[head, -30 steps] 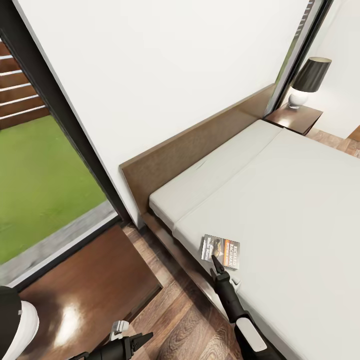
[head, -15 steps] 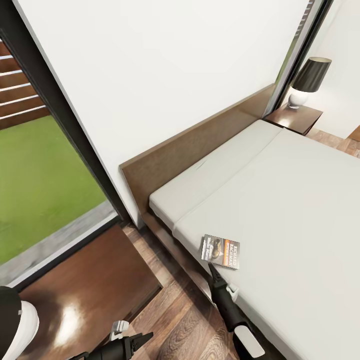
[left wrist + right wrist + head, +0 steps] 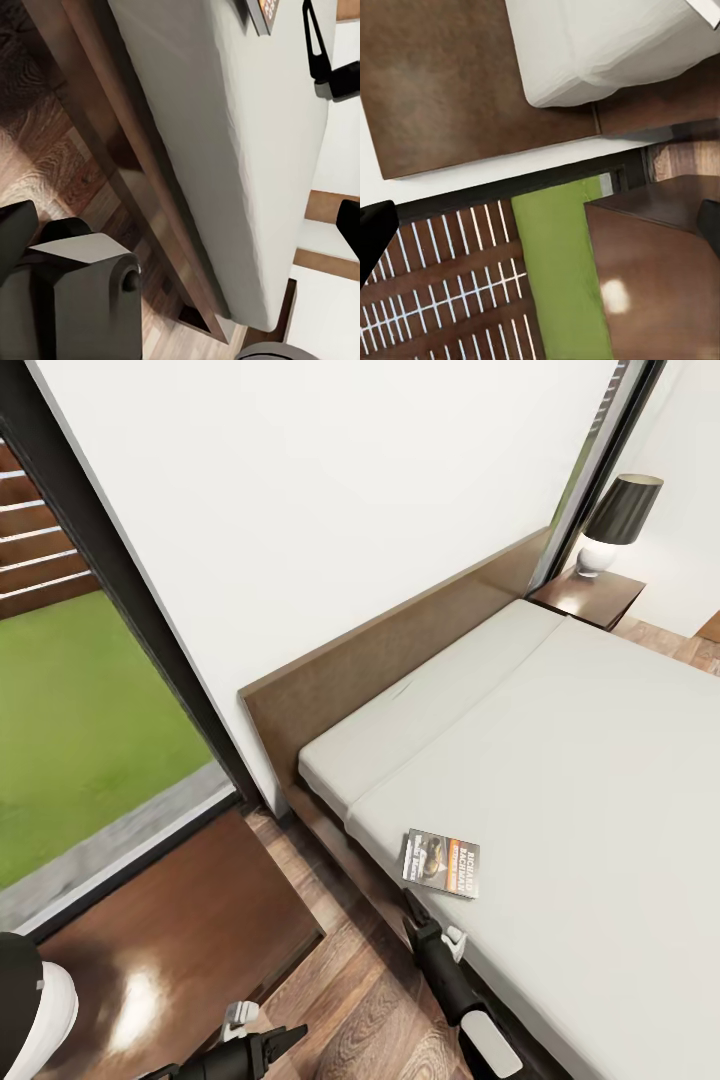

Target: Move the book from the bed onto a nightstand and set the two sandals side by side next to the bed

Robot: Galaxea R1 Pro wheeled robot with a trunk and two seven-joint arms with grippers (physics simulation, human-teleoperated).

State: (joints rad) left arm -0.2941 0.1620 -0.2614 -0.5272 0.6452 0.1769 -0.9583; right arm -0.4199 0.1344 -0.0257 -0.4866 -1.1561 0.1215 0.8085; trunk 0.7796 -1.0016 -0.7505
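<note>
Right claw (image 3: 412,905) empty (opening unclear) beside book (image 3: 441,863); nightstand (image 3: 170,950) left.

Bedroom in a home — low platform bed (image 3: 560,780) with wooden headboard (image 3: 400,650), nightstand (image 3: 588,598) bearing a shaded lamp (image 3: 615,520), wood-plank floor (image 3: 360,1010) — window (image 3: 70,690) onto grass.

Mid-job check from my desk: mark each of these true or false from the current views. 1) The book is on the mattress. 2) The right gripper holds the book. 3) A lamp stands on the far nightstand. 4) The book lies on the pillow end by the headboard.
1) True: the book lies on the bed.
2) False: the right gripper sits short of it, empty.
3) True: the lamp is on the nightstand.
4) False: it lies near the mattress's side edge.
</note>
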